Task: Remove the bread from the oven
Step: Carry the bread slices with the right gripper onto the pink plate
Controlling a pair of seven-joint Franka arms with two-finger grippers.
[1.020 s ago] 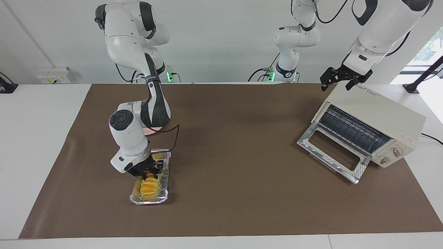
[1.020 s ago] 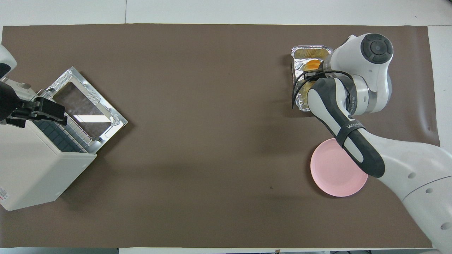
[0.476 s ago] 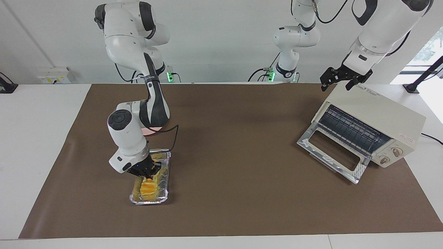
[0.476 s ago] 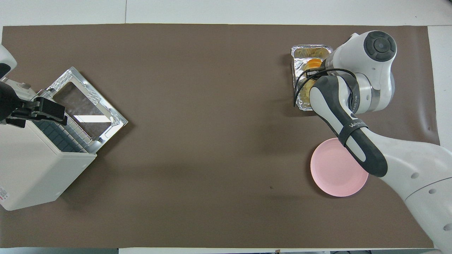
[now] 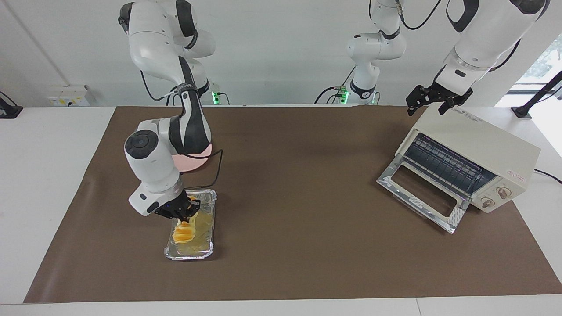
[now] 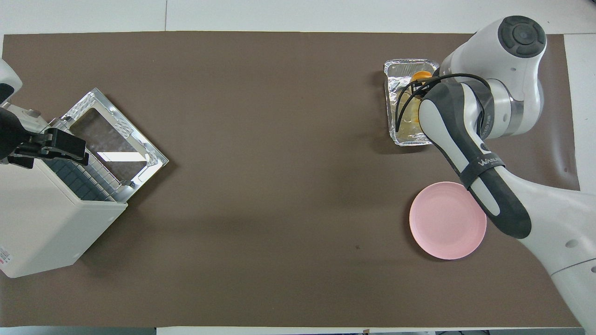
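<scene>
Facing view: the bread [image 5: 184, 231] is gripped by the closed right claw [image 5: 183, 216] above the foil tray [image 5: 206, 245]. The left claw [image 5: 429, 103] is held wide open, empty, over the oven [image 5: 474, 145].

One camera sits high across the table, facing the robots, far enough back to take in both arm bases, the wall and the whole brown mat [image 5: 307, 184]. The other hangs high over the robots' end, looking forward and steeply down. They stand half a turn apart; both show the mat, the toaster oven [image 6: 46, 218] and the foil tray [image 5: 206, 252].
</scene>
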